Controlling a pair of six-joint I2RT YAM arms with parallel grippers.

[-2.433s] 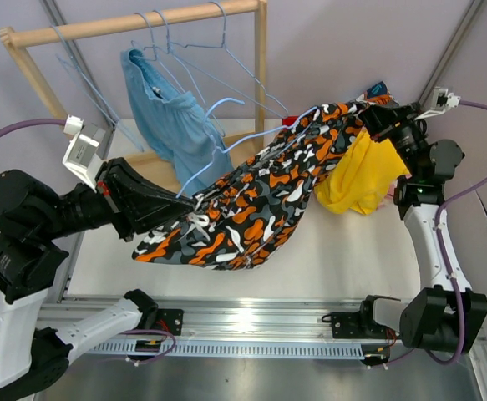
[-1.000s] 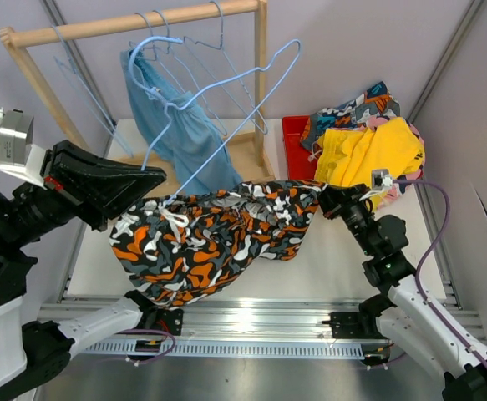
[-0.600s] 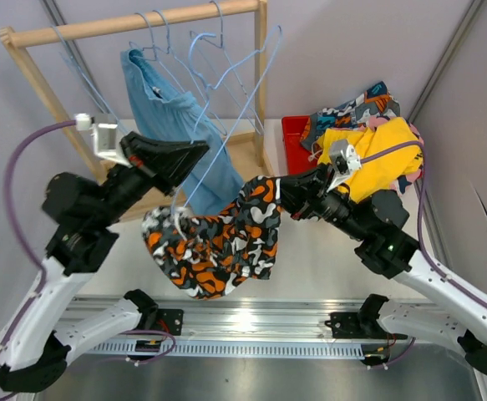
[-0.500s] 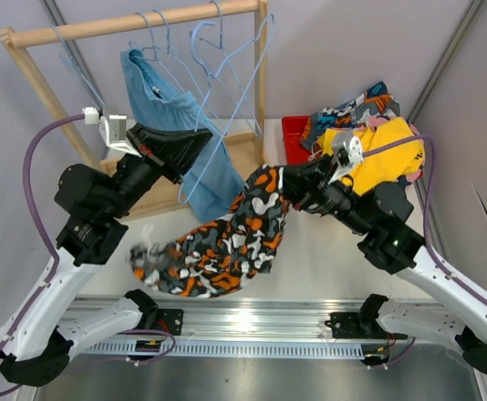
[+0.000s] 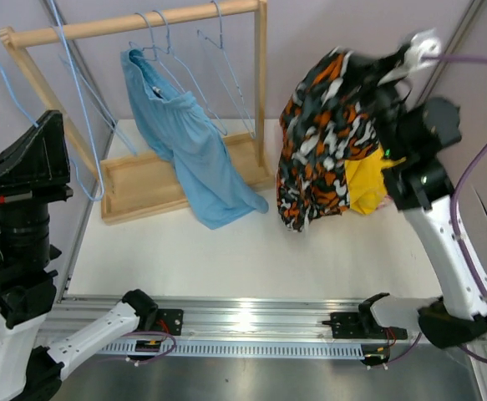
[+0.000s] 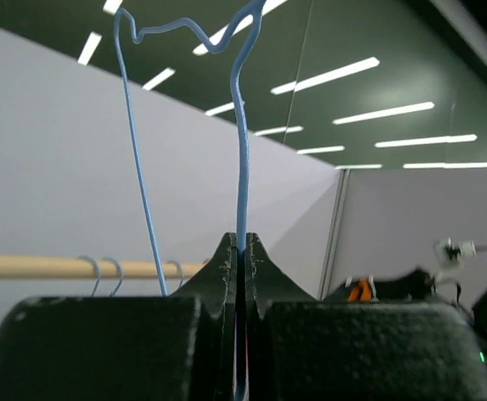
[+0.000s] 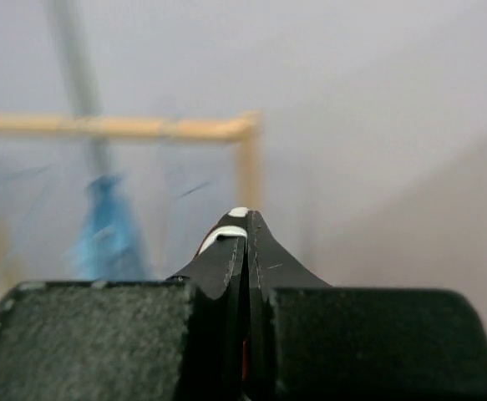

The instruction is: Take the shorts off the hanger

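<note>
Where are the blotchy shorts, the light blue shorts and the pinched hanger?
blotchy shorts (image 5: pixel 322 138): top view, middle of the cloth
light blue shorts (image 5: pixel 189 146): top view, middle of the cloth
hanger (image 6: pixel 241 167): left wrist view, upright wire

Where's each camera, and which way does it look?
Top external: above, behind the robot, looking down on table, rack, left arm, right arm and the dangling blotched shorts.
Left wrist: on the left arm, looking up along the shut left gripper pinching a hanger.
Right wrist: looking along the shut right gripper toward the rack.
Shared: top and right wrist both show the light blue shorts.
</note>
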